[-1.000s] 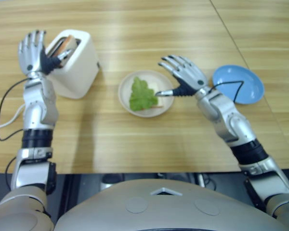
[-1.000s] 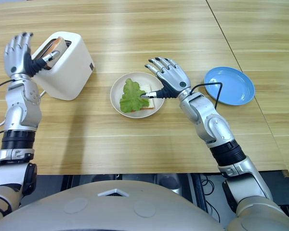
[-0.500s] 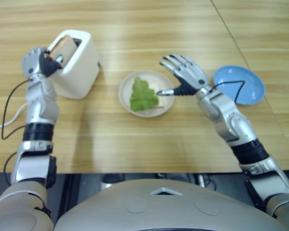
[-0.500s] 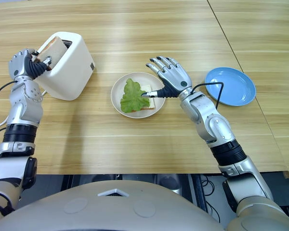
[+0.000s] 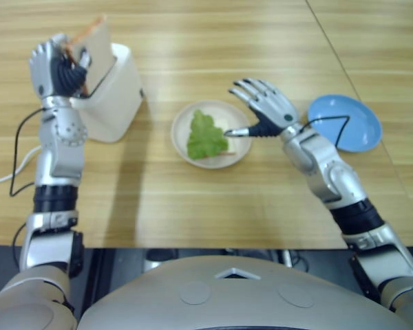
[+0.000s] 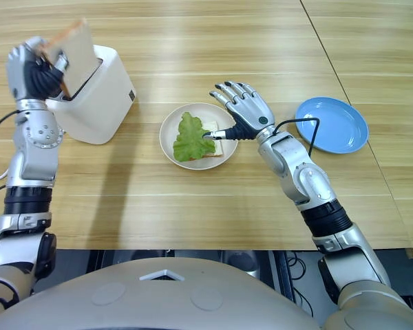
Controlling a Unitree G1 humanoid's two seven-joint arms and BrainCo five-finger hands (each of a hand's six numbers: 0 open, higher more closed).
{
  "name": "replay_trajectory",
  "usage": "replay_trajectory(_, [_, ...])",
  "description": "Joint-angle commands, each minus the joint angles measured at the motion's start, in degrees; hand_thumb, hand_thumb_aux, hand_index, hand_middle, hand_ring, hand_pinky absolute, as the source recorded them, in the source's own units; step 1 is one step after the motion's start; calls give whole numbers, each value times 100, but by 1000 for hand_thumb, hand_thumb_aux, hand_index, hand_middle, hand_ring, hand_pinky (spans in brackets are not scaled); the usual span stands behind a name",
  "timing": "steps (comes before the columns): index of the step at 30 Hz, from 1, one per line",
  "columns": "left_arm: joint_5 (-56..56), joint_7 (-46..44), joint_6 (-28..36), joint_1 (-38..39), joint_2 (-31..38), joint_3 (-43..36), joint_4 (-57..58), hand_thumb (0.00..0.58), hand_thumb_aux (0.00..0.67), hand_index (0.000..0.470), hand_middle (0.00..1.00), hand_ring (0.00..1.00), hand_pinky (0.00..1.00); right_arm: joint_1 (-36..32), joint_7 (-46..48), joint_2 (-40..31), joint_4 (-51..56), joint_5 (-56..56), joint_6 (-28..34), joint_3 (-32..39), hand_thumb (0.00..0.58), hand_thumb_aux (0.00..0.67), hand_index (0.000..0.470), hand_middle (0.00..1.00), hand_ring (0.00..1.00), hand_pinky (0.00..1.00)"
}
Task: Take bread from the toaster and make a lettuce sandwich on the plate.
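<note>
The left hand (image 6: 29,69) has its fingers curled tight on a pale slice of bread (image 6: 70,47), gripping it by one edge. The slice is tilted and raised over the slot of the boxy white toaster (image 6: 100,103); whether its lower corner is fully clear of the slot I cannot tell. The right hand (image 6: 244,110) holds nothing, its fingers spread flat. Its thumb reaches over the right rim of the round cream plate (image 6: 164,134), close to the ruffled green lettuce leaf (image 6: 191,137) that lies on a pale bottom slice of bread (image 6: 217,146). The likeliest trouble is the raised slice: if that corner catches the slot as the hand moves sideways, it could twist out of so narrow a grip or drag the light toaster along the bench. A second risk is at the plate, where the open right hand crowds the side the top slice must land on, and a brush from either hand could push the lettuce off its bread. Bare wooden bench (image 6: 144,192) lies between toaster and plate, so the path across looks open. A round blue plate (image 6: 334,124) sits just beyond the right hand, crossed by a black cable (image 6: 310,120), and the front edge is near.
</note>
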Motion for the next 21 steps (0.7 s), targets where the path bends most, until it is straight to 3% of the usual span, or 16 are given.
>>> replay_trajectory(1, [-1412,-455,-355,-37,-283,508,-595,580,670,460,1000,1000,1000,47,-182,66,77,468,-113,-341,0,0,0,0,0,0])
replay_trajectory(5, [-2732,-1193,-284,-178,-618,592,-720,580,670,460,1000,1000,1000,84,-367,226,182,1165,-291,-745,0,0,0,0,0,0])
replay_trajectory(10, [-3842,-2419,487,-324,-1165,0,-74,580,670,460,1000,1000,1000,130,-377,505,374,2631,-621,-1540,0,0,0,0,0,0])
replay_trajectory(15, [-3757,-3417,688,-507,-1546,-753,1584,580,670,460,1000,1000,1000,59,-296,660,475,3919,-816,-2391,0,0,0,0,0,0])
replay_trajectory(21, [-3219,-4072,63,-1144,-1756,-1345,3686,580,670,460,1000,1000,1000,69,-204,640,618,4085,-939,-2588,0,0,0,0,0,0])
